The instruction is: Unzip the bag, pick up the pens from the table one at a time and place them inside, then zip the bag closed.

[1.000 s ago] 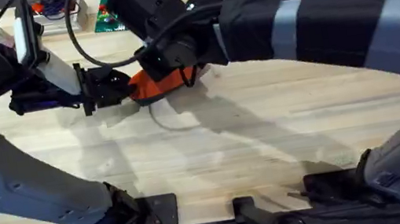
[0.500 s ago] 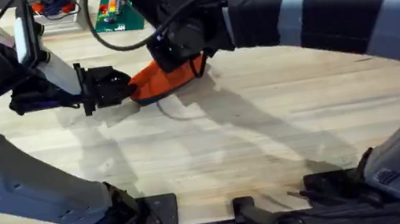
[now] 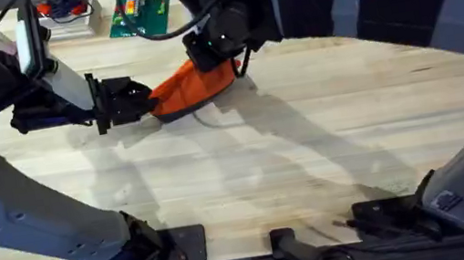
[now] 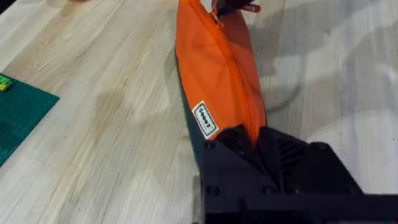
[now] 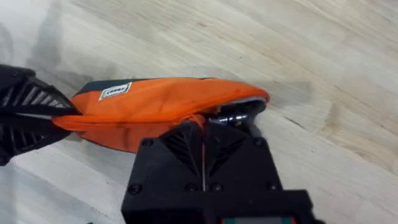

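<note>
The left gripper (image 3: 147, 104) clamps one end of the bag (image 3: 193, 88) on the table (image 3: 310, 155), while at its far end the right gripper (image 3: 223, 55) pinches the zipper pull (closing stroke seemingly nearly finished).

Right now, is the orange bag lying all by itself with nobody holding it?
No, the left end effector is clamped on one end of the bag, and the right end effector is at the other end.

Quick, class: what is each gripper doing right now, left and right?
Left gripper: shut on one end of the small orange fabric pouch.
Right gripper: shut on the pouch's zipper pull at the opposite end.
</note>
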Controlling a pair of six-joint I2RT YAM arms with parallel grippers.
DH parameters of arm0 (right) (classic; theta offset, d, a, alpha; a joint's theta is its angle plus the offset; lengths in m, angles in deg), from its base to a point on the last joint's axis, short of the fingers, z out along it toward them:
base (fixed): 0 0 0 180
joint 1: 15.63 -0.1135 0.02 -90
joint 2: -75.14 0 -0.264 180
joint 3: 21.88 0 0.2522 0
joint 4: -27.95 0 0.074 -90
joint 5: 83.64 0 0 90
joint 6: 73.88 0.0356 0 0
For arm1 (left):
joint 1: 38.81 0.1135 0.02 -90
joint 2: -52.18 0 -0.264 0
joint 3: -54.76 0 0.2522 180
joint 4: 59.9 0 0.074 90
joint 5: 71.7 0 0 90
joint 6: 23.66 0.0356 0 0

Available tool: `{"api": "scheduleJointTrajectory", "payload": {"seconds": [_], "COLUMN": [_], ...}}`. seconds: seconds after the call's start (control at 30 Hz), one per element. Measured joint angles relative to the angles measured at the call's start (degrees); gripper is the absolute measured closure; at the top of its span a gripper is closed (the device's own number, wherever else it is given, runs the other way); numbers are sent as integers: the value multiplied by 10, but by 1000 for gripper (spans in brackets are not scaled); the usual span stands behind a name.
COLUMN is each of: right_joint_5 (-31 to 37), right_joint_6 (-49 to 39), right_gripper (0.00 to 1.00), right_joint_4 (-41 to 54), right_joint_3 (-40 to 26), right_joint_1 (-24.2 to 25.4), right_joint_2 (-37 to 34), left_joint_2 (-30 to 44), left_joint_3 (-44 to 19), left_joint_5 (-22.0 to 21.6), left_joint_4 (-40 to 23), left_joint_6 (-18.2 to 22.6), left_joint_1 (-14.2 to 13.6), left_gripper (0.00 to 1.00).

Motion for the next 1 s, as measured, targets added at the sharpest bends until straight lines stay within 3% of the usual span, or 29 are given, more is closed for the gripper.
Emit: {"api": "scheduleJointTrajectory", "payload": {"seconds": [1.0], "right_joint_5": [-9], "right_joint_6": [-11], "right_gripper": [971], "right_joint_4": [7], "right_joint_3": [0], "right_joint_1": [72], "right_joint_2": [0], "left_joint_2": [0], "left_joint_3": [0], "left_joint_5": [0], "left_joint_4": [0], "left_joint_6": [0], "left_joint_1": [0], "left_gripper": [959]}}
